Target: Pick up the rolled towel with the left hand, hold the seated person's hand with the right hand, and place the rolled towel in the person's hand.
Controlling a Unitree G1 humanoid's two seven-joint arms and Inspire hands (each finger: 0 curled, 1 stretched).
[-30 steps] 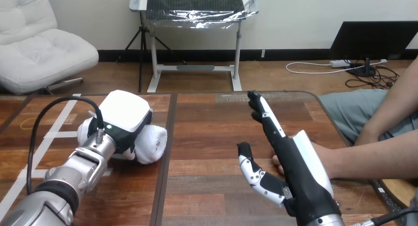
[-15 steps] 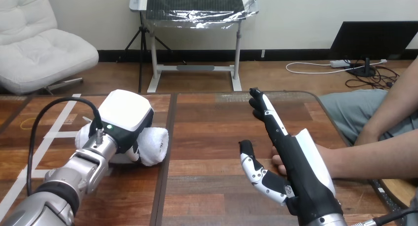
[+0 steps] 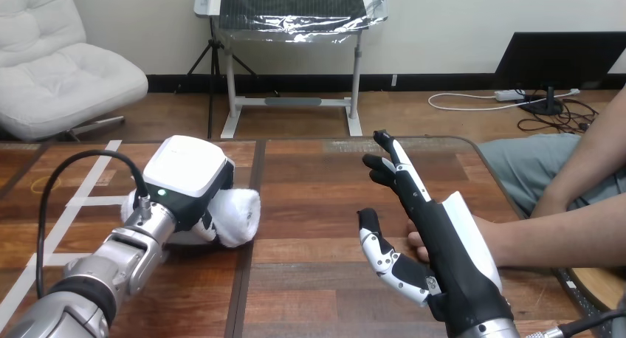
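– How's the light?
– Bright and even. The brown wooden plank bench (image 3: 317, 205) is well lit across its whole width, with a soft pale sheen on the boards.
– Any glare?
– The white shell on the left hand (image 3: 184, 177) is nearly washed out on its upward face, and the silver left forearm (image 3: 111, 268) carries small highlights.
– Shadows?
– Soft ones only: a faint dark patch on the bench beneath the white rolled towel (image 3: 240, 214).

Fluffy white cloth: rolled towel (image 3: 240, 214), 9 o'clock. Smooth wood planks, slight sheen: surface (image 3: 317, 198). Glossy white plastic shell: left robot hand (image 3: 184, 177).
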